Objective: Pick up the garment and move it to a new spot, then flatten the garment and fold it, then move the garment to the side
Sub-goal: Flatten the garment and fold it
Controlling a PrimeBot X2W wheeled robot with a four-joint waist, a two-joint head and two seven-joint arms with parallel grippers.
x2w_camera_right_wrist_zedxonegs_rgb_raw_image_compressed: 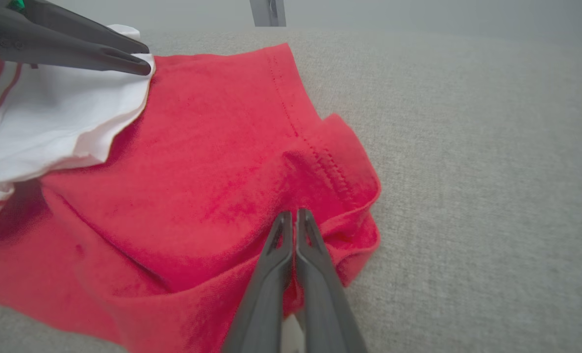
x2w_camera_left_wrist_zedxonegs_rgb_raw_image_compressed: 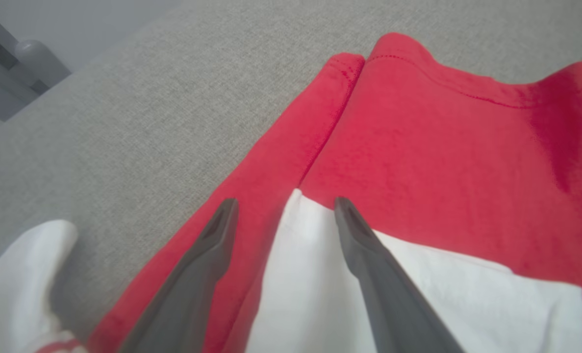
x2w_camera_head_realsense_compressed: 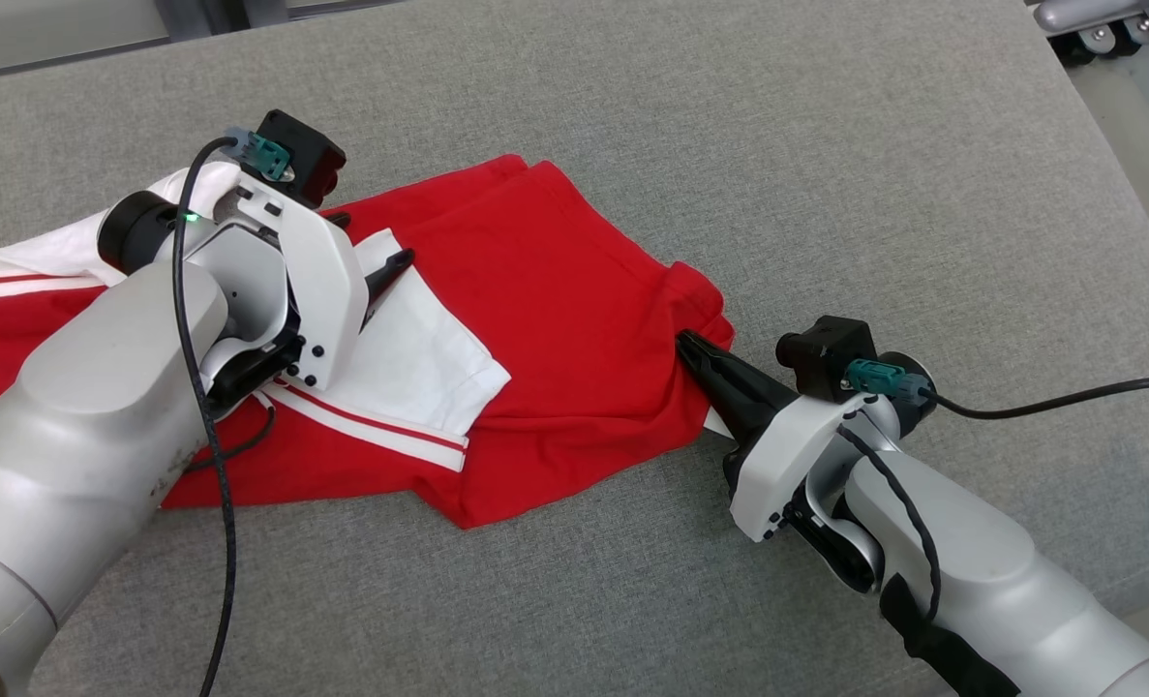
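Note:
The garment (x2w_camera_head_realsense_compressed: 555, 290) is red with white, red-striped parts and lies crumpled on the grey cushion (x2w_camera_head_realsense_compressed: 729, 116). My left gripper (x2w_camera_head_realsense_compressed: 371, 242) hovers open over the garment's white sleeve (x2w_camera_head_realsense_compressed: 419, 358). In the left wrist view its two fingertips straddle the white sleeve's corner (x2w_camera_left_wrist_zedxonegs_rgb_raw_image_compressed: 295, 230) without pinching it, the left gripper (x2w_camera_left_wrist_zedxonegs_rgb_raw_image_compressed: 286, 203) spread wide. My right gripper (x2w_camera_head_realsense_compressed: 687, 341) is shut on a raised fold at the garment's right edge. In the right wrist view red cloth (x2w_camera_right_wrist_zedxonegs_rgb_raw_image_compressed: 212, 162) bunches around the right gripper (x2w_camera_right_wrist_zedxonegs_rgb_raw_image_compressed: 293, 214). The left gripper's fingers (x2w_camera_right_wrist_zedxonegs_rgb_raw_image_compressed: 124, 54) show there at the top left.
The grey cushion stretches wide behind and to the right of the garment. Its right edge (x2w_camera_head_realsense_compressed: 1116, 165) drops to a pale floor, where a caster frame (x2w_camera_head_realsense_compressed: 1097, 29) stands at the far corner. A black cable (x2w_camera_head_realsense_compressed: 1058, 397) trails from my right wrist.

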